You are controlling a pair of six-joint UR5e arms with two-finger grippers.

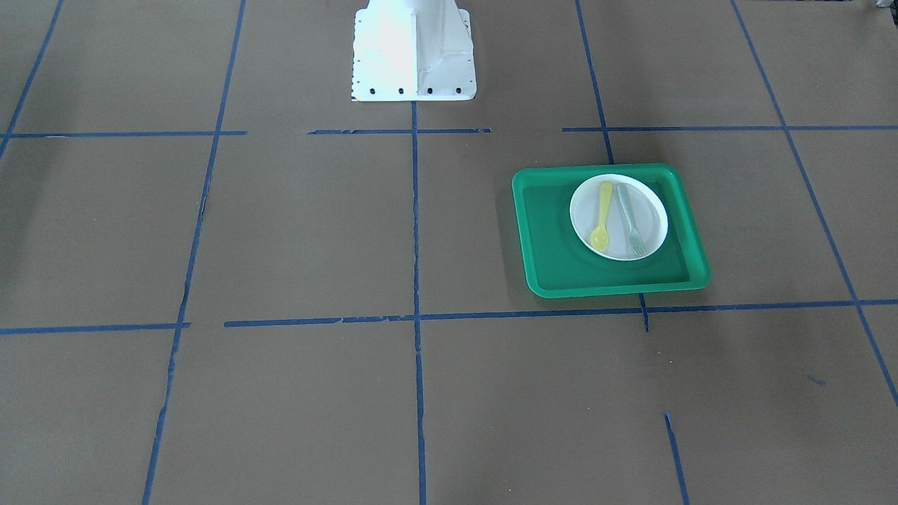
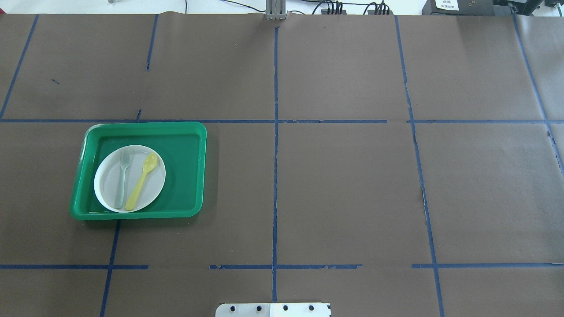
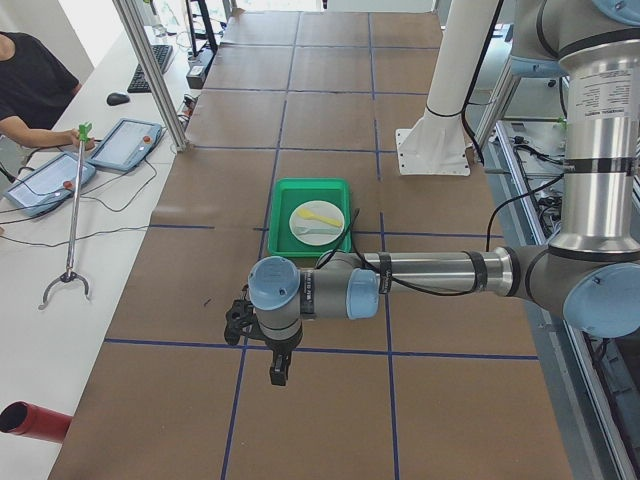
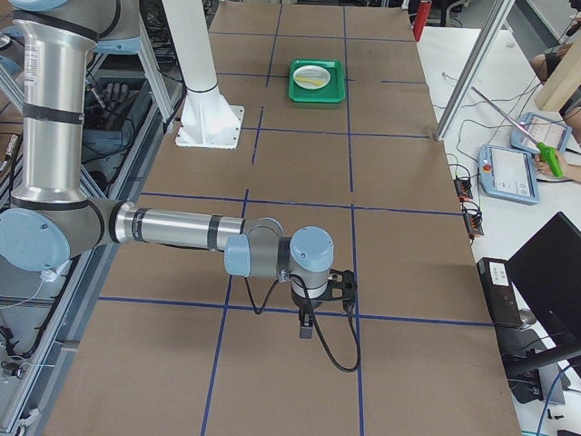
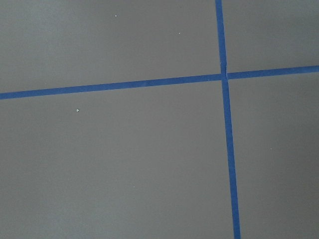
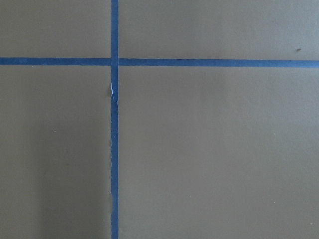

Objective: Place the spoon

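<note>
The pale yellow spoon (image 1: 602,217) lies on a white plate (image 1: 654,210), bowl towards the operators' side. The plate sits in a green tray (image 1: 561,270) on the robot's left half of the table. The spoon (image 2: 142,180) also shows from overhead. Neither gripper touches it. My left gripper (image 3: 234,324) shows only in the exterior left view, hanging over bare table well short of the tray; I cannot tell if it is open. My right gripper (image 4: 305,312) shows only in the exterior right view, far from the tray; I cannot tell its state.
A translucent grey-green fork (image 2: 123,176) lies on the plate beside the spoon. The table is brown paper with blue tape lines (image 2: 275,176). The white robot base (image 1: 414,52) stands at the table's robot side. Both wrist views show only paper and tape.
</note>
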